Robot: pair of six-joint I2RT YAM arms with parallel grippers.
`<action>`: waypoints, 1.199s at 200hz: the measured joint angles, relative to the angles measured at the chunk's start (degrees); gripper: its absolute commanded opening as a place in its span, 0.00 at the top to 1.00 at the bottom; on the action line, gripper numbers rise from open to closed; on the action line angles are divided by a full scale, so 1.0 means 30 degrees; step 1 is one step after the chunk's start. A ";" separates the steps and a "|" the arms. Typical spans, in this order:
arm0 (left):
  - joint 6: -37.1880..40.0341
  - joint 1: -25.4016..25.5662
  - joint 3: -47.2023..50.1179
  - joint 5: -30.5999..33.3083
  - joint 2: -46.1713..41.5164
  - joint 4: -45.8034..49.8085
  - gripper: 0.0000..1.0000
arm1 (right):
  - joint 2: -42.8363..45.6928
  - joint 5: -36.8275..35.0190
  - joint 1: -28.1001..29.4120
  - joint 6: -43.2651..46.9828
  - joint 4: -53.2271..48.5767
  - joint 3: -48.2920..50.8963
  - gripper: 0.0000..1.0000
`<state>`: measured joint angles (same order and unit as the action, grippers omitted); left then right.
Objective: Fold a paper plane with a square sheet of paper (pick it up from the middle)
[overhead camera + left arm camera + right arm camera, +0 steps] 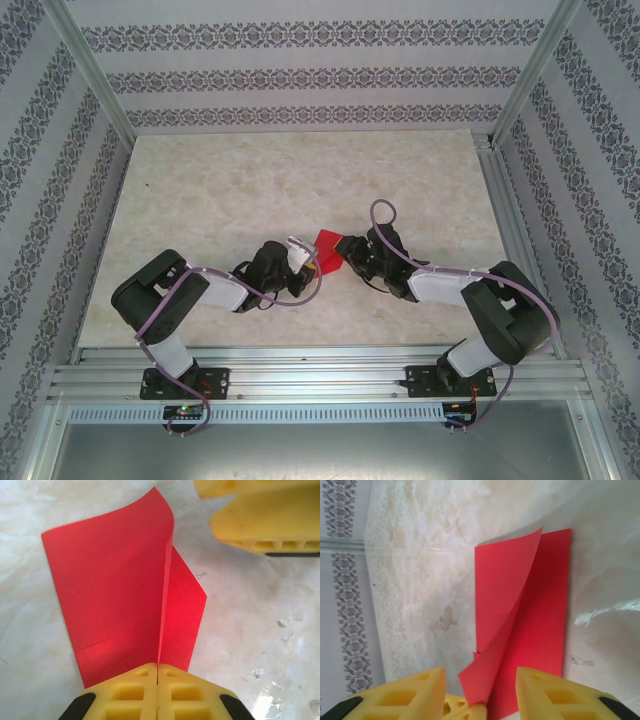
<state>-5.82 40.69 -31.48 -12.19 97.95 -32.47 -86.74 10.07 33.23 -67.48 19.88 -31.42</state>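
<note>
Between the left gripper's tips: the left gripper [157, 669] has its two yellow fingers pressed together with no gap, pinching the near edge of the square sheet of paper [120, 590] right where a crease stands up.
Paper, shape: bright red and folded over on itself. One layer lies flat, and the other lifts along the crease and curls at the corner farthest from the left gripper.
Paper, place: straight ahead of the left gripper, running away from its tips. In the top view it lies mid-table, between the two grippers.
Right gripper: the right gripper [479, 676] has its jaws standing apart, clamped on nothing. In its own wrist view the lifted red flap rises in the gap between its fingers. Whether the flap brushes either finger I cannot tell.
Right fingers from the left wrist: the right gripper's yellow fingers [265, 527] sit ahead and to the right of the left gripper, off the paper's far right side, with bare surface showing between them and the red edge.
Table: the table [230, 180] is pale and marbled, and the flat layer of paper rests on it.
Arms: both bend inward from their bases, wrists close together over the paper.
Surround: patterned walls [300, 75] stand on three sides.
</note>
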 measured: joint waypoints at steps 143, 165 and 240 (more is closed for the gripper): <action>-0.8102 -0.1260 0.0947 -0.1938 -0.0036 -0.1894 0.98 | -0.4029 0.3060 0.0007 0.4510 0.0991 -0.2164 0.67; -0.9012 -0.1450 0.0947 -0.2157 -0.0036 -0.1909 0.98 | -0.4466 0.3271 0.0007 0.4539 0.1122 -0.2157 0.64; -1.1395 -0.2106 0.0940 -0.2769 0.1071 -0.2047 0.98 | -0.4670 0.3264 0.0044 0.4605 0.1326 -0.2171 0.52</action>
<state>-40.01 34.37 -28.67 -20.49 101.16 -38.61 -100.75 19.86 33.36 -53.67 23.86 -37.93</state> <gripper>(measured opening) 0.064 0.466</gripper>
